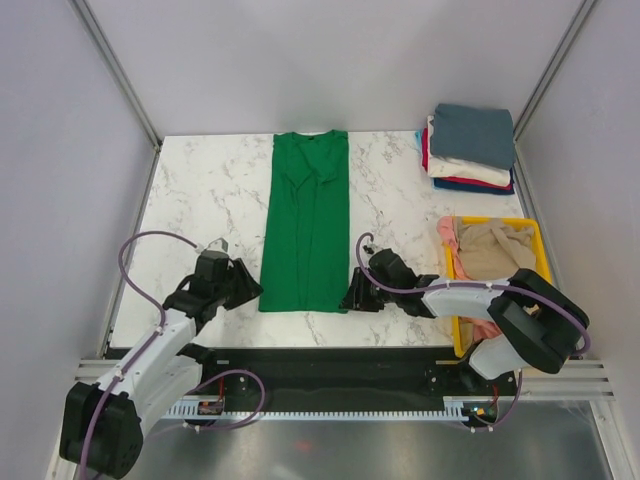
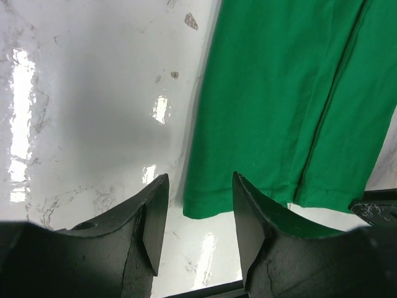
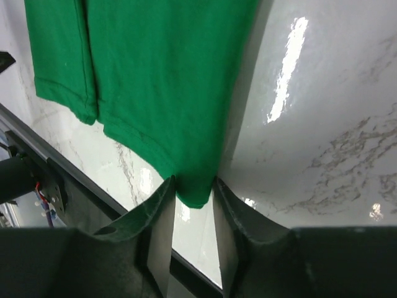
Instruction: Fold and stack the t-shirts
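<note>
L gripper (image 2: pixel 200 186) is hovering at the near-left hem corner of the green t-shirt (image 1: pixel 308 230), jaws standing approx half apart and gripping nothing. R gripper (image 3: pixel 194 186) is straddling the near-right corner, jaws narrowly apart w/ fabric brushing both inner faces. The shirt is lying in a long strip on the table (image 1: pixel 200 200). Folded t-shirts (image 1: pixel 470 150) are sitting stacked at the far right.

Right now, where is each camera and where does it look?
Top camera: high behind the robot, looking down at the table; left arm and right arm show.
Left wrist: on the left hand, facing the green t-shirt's near left corner; its fingers show.
Right wrist: on the right hand, facing the near right corner; fingers show.
All share the green t-shirt.
</note>
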Available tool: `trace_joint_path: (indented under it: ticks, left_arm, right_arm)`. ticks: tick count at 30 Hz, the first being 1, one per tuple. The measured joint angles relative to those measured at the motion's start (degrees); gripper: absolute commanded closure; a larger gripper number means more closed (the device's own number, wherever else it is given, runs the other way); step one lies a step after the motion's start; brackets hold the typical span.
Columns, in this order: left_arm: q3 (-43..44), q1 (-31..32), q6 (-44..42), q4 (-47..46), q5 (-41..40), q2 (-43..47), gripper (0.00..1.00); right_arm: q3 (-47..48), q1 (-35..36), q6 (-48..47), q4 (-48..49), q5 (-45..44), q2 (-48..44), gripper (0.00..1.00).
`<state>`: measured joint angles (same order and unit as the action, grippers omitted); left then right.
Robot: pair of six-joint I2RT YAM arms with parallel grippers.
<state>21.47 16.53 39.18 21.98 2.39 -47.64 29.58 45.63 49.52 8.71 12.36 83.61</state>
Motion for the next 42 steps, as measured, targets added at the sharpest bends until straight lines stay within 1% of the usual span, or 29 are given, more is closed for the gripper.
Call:
trace_joint_path:
  ticks: [3, 5, 11, 18, 26, 28, 30, 31, 33, 34, 38, 42]
  left_arm:
    - [-1.0, 0.0, 0.1, -1.2, 1.1, -0.8, 0.49]
    - [-1.6, 0.0, 0.1, -1.7, 1.6, -1.2, 0.49]
    - [-3.0, 0.3, 0.2, -3.3, 3.8, -1.2, 0.52]
    - [-3.1, 1.8, 0.6, -3.8, 4.8, -1.7, 0.56]
    - [-3.1, 4.3, 2.1, -3.9, 4.7, -4.3, 0.64]
    - [-3.0, 4.9, 2.7, -4.0, 4.3, -5.4, 0.64]
    - [-2.8, 5.6, 3.3, -3.7, 3.6, -5.4, 0.61]
    - [-2.8, 6.3, 3.6, -3.5, 2.9, -5.0, 0.58]
    - [-2.8, 7.6, 3.9, -2.6, 1.6, -3.4, 0.55]
    - [-2.8, 8.1, 4.1, -1.6, 0.7, -1.8, 0.5]
    - [-2.3, 8.7, 4.7, 0.6, -1.4, 2.2, 0.49]
    - [-2.1, 8.7, 5.2, 1.6, -2.6, 1.8, 0.49]
  right_arm:
    - [-0.3, 0.0, 0.7, 0.9, 0.0, 0.7, 0.68]
    - [-0.5, 0.0, 0.9, 1.2, -0.2, 0.9, 0.74]
    - [-0.5, 0.0, 1.2, 2.6, 0.3, 2.3, 0.83]
    - [0.2, 0.0, 0.8, 2.1, 0.5, 2.9, 0.86]
    - [1.4, -0.1, -0.2, 0.3, 0.5, 3.3, 0.89]
    - [1.4, -0.2, -0.3, 0.3, 0.5, 3.3, 0.91]
    - [1.4, -0.2, -0.3, 0.2, 0.5, 3.3, 0.91]
    - [1.4, -0.3, -0.3, 0.2, 0.5, 3.3, 0.91]
    - [1.4, -0.5, -0.4, -0.1, 0.5, 3.2, 0.92]
    - [1.4, -0.6, -0.5, -0.3, 0.5, 3.0, 0.92]
    - [1.1, -1.8, -1.4, -1.3, 0.5, 2.2, 0.92]
    - [0.5, -2.9, -1.8, -2.0, 0.5, 1.2, 0.93]
